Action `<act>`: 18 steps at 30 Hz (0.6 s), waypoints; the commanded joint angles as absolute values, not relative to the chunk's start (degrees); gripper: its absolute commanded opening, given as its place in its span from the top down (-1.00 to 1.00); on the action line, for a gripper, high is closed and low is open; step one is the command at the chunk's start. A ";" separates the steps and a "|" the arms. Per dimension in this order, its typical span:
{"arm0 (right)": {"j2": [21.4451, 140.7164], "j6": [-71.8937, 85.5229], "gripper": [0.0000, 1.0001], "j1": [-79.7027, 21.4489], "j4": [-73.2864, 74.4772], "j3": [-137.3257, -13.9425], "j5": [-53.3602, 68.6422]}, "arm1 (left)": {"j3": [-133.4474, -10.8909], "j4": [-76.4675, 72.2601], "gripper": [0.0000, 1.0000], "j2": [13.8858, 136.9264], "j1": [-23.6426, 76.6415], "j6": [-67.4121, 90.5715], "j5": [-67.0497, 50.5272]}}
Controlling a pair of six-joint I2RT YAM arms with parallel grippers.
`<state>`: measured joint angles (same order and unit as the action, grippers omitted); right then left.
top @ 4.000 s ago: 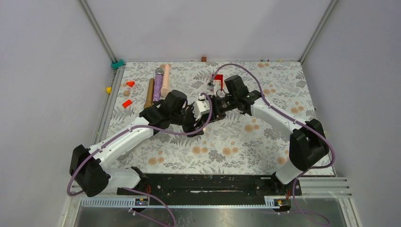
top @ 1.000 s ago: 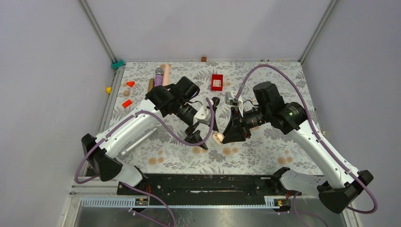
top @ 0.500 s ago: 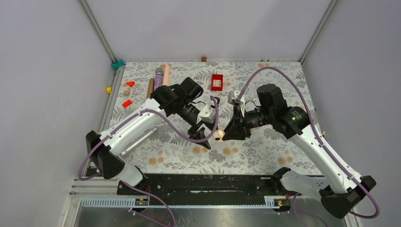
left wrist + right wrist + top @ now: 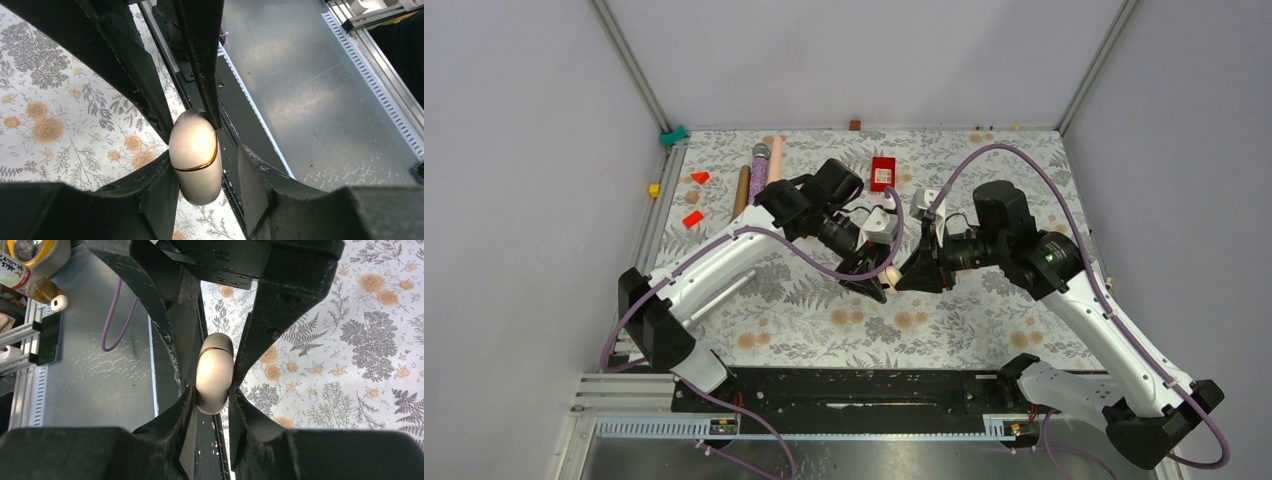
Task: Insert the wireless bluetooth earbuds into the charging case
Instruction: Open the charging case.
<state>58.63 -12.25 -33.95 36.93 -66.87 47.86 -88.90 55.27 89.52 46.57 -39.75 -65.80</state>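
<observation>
Top cam: charging case [image 4: 890, 273] mostly hidden between left end effector [image 4: 879, 285] and right end effector [image 4: 906, 277]. Wrist cams: fingers [image 4: 170, 340] cover its sides, inside unseen.

Robot lab test bay, no mistaking it.
We're looking into a boxed-in cell: plain grey walls [image 4: 524, 200] on three sides, bare aluminium posts [image 4: 629, 65] running up the corners. Two white-and-black robot arms, the left arm [image 4: 714, 265] and the right arm [image 4: 1104, 320], are bolted to a black rail [image 4: 864, 390] at the near edge of the desk [image 4: 984, 330], which wears a flowered cover. Purple cables [image 4: 1004, 144] loop off each arm, a slotted cable duct [image 4: 854, 428] runs along the front, and there's bare sheet metal [image 4: 310, 90] beyond the desk edge.
</observation>
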 commanded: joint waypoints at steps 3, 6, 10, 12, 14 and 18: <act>56.64 -12.81 0.55 -33.44 33.02 -66.57 45.48 | -91.09 54.58 0.30 89.30 47.31 -38.36 -67.54; 56.31 -12.83 0.55 -33.46 32.72 -66.15 45.06 | -91.06 54.29 0.34 89.18 47.35 -38.10 -67.52; 55.54 -12.83 0.55 -33.45 32.06 -65.66 44.15 | -90.64 53.04 0.32 88.91 47.31 -36.68 -66.94; 55.02 -12.93 0.55 -33.44 31.78 -65.36 43.93 | -90.55 53.09 0.24 88.90 47.37 -36.64 -66.86; 54.50 -13.13 0.55 -33.43 31.58 -65.17 43.72 | -90.62 53.04 0.22 88.99 47.35 -36.51 -66.81; 53.74 -13.49 0.55 -33.38 31.72 -64.97 43.59 | -90.46 52.33 0.22 89.03 47.32 -35.83 -66.31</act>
